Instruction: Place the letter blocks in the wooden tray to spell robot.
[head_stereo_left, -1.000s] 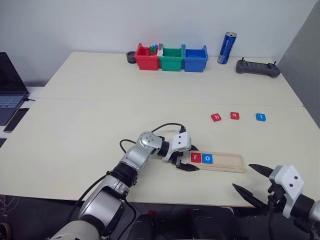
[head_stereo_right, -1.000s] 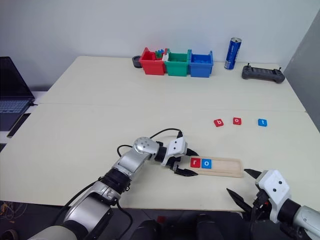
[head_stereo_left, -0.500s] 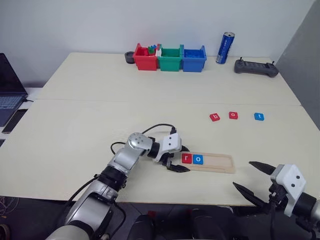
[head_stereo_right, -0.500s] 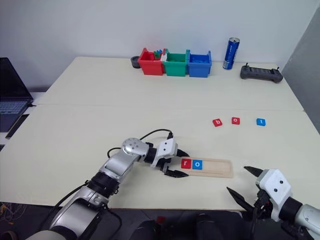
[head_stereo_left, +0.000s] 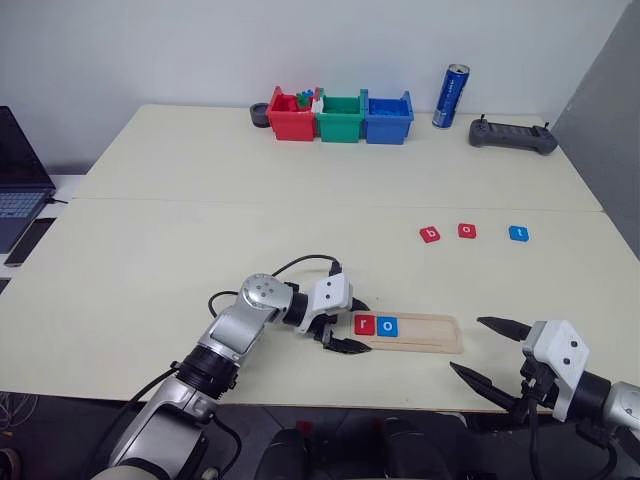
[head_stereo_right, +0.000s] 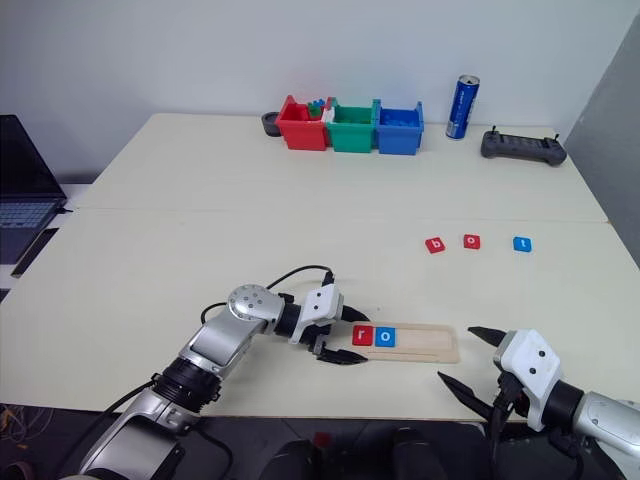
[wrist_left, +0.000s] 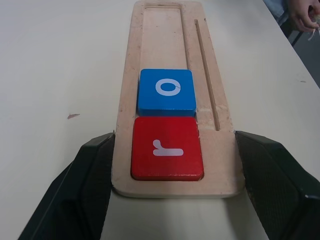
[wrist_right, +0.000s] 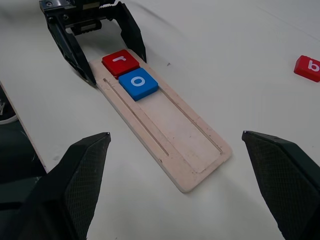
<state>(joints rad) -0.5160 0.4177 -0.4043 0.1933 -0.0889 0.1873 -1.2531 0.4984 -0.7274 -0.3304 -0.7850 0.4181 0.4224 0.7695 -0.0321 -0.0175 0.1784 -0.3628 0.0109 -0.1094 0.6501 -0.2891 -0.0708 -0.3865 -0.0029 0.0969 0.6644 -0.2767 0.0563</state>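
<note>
1. Lying flat on the desk (head_stereo_left: 150, 260) near its front edge, the wooden tray (head_stereo_left: 425, 333) runs left to right across the robot's view, long axis roughly parallel to that edge.
2. It's a pale wood strip with rounded corners, a shallow recessed slot down the middle and a thin groove alongside it.
3. Two letter blocks sit in the slot at its left end: a red "r" (head_stereo_left: 364, 324) first, then a blue "o" (head_stereo_left: 387, 326) touching it. The rest of the slot is bare wood.
4. Left gripper (head_stereo_left: 345, 327) sits at the tray's left end, jaws straddling it on both long sides. They're right against the edges, but I can't tell if they actually pinch it.
5. Right gripper (head_stereo_left: 482, 350) hangs just past the tray's right end, jaws spread wide, nothing in them.
6. The other three blocks are in a row farther back on the right: red "b" (head_stereo_left: 430, 235), red "o" (head_stereo_left: 467, 230), blue "t" (head_stereo_left: 518, 233), well apart from the tray.
</note>
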